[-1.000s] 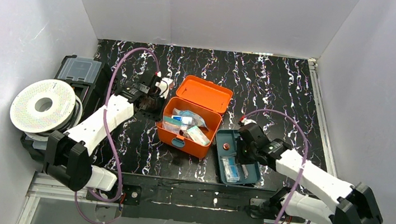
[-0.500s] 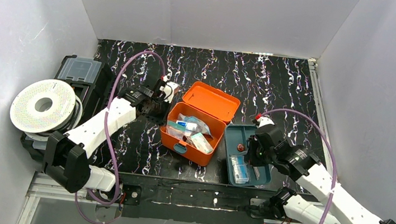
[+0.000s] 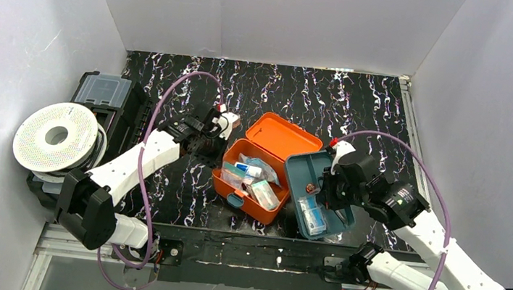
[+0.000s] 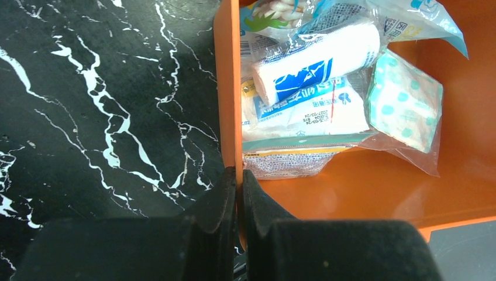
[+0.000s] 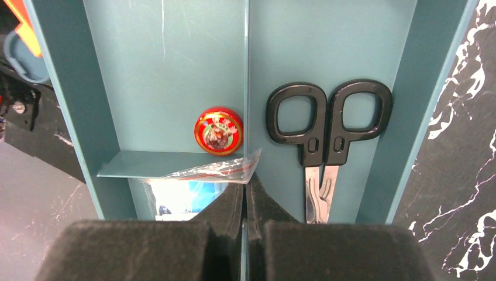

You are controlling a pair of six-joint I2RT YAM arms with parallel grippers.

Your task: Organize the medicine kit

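The orange medicine kit (image 3: 269, 138) stands open mid-table with packets and a bandage roll (image 4: 319, 58) inside. My left gripper (image 3: 223, 141) is shut on the kit's left wall (image 4: 227, 105), one finger outside, one inside. My right gripper (image 3: 324, 185) is shut on the middle divider (image 5: 246, 88) of the dark teal tray (image 3: 309, 167) and holds it tilted, its far end over the kit's right edge. The tray carries a red round tin (image 5: 219, 130), black-handled scissors (image 5: 327, 126) and a clear bag (image 5: 193, 187).
A black case with a clear lid (image 3: 103, 91) and a white filament spool (image 3: 57, 138) stand at the left edge. White walls enclose the table on three sides.
My left gripper has pulled the kit to the right and turned it. My right gripper has lifted the teal tray and tilted it beside the kit.
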